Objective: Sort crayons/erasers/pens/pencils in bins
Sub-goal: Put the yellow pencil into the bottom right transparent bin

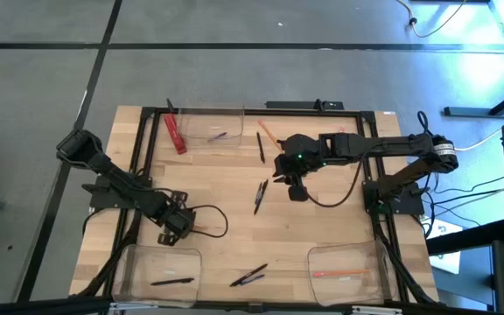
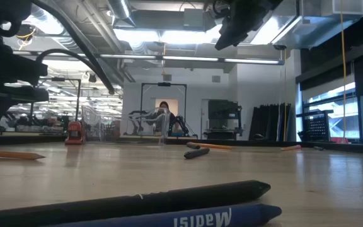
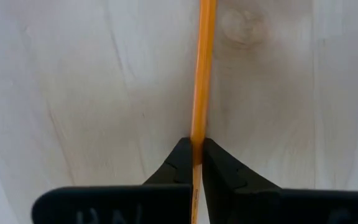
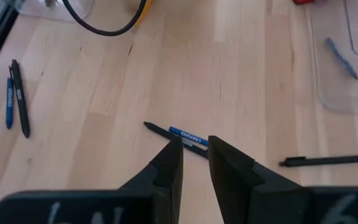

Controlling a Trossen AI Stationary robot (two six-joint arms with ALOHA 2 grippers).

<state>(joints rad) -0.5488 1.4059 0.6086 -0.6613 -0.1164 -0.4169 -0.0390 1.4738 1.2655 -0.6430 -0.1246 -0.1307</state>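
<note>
Left hand (image 3: pixel 196 158): closed on an orange pencil (image 3: pixel 202 74), pinched between both fingers low over the bench (image 1: pixel 226 188) at its near-left part; judged only just grasped, not yet lifted; a clear bin (image 1: pixel 160 267) lies just nearer.
Right hand (image 4: pixel 194 155): slightly open, empty, hanging above the bench's middle, lined up over a blue crayon (image 4: pixel 188 137) that touches a black pen (image 4: pixel 157 130); judged to be the next pick.
Near-left bin: holds a pen.
Near-right bin (image 1: pixel 350 267): holds a pencil.
Far bin (image 1: pixel 213 129): holds a bluish crayon (image 4: pixel 341 57).
Loose items: another black pen (image 4: pixel 325 161) on the bench; a pen-and-crayon pair (image 1: pixel 248 276) between the near bins.
Writing: white print on the crayon under the right hand, too small to read surely; the low view shows mirrored or inverted lettering on the near blue crayon (image 2: pixel 188 219), not legible with confidence.
</note>
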